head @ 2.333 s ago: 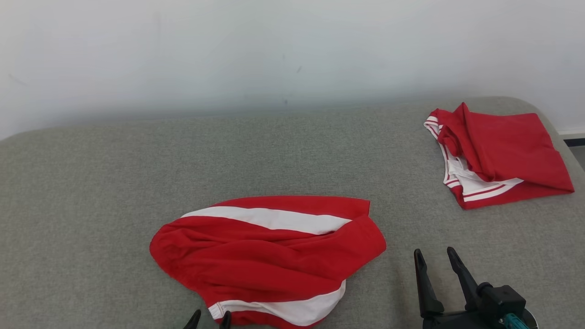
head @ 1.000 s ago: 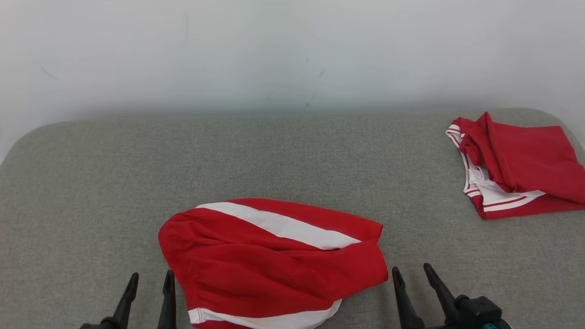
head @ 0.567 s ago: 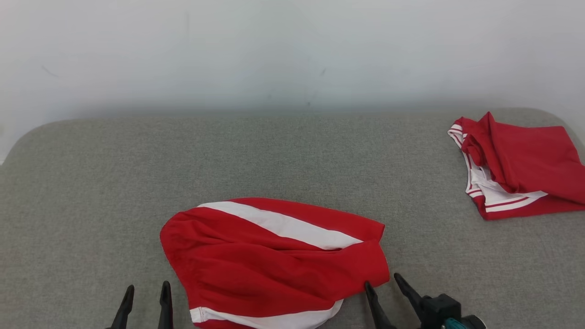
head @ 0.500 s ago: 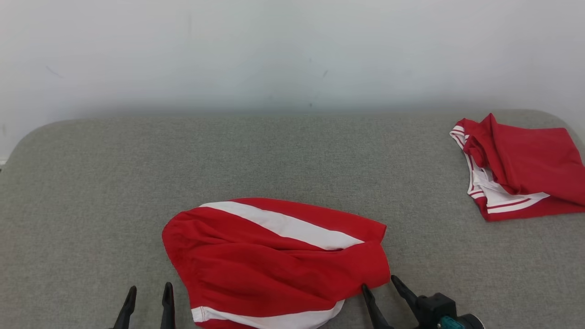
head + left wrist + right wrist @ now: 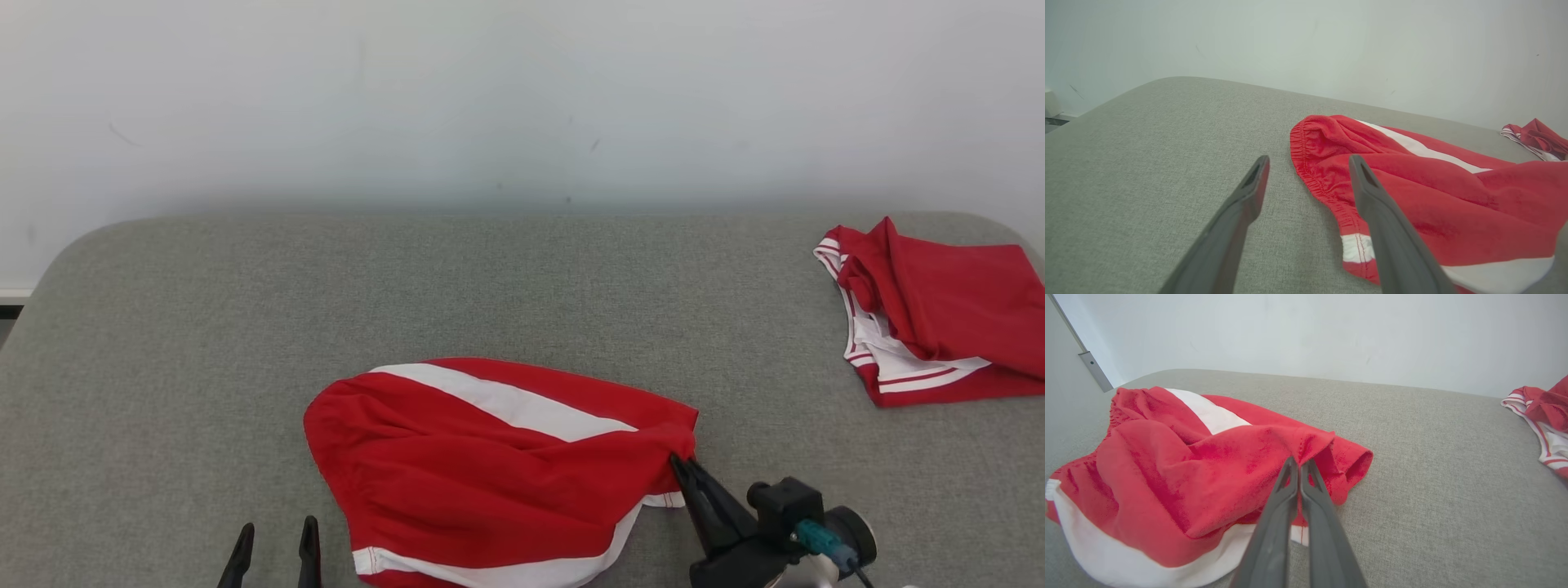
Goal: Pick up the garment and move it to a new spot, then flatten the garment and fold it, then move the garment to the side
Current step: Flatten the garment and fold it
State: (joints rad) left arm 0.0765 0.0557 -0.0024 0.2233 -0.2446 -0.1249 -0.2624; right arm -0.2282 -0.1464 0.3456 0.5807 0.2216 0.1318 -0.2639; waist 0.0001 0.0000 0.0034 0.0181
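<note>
Two red pieces on grey worktop (image 5: 522, 278), head view: striped garment (image 5: 490, 474) crumpled at near centre, second red garment (image 5: 947, 327) folded at far right, well apart. Right end effector (image 5: 682, 467) clenched on the garment's right edge; left end effector (image 5: 275, 547) spread wide just left of it, holding nothing. Left wrist view: fingers (image 5: 1237, 212) parted, garment's elastic edge beside the right one; contact unclear. Right wrist view: fingers (image 5: 1274, 522) pressed together, pinching a raised fold of red cloth near the white hem.
</note>
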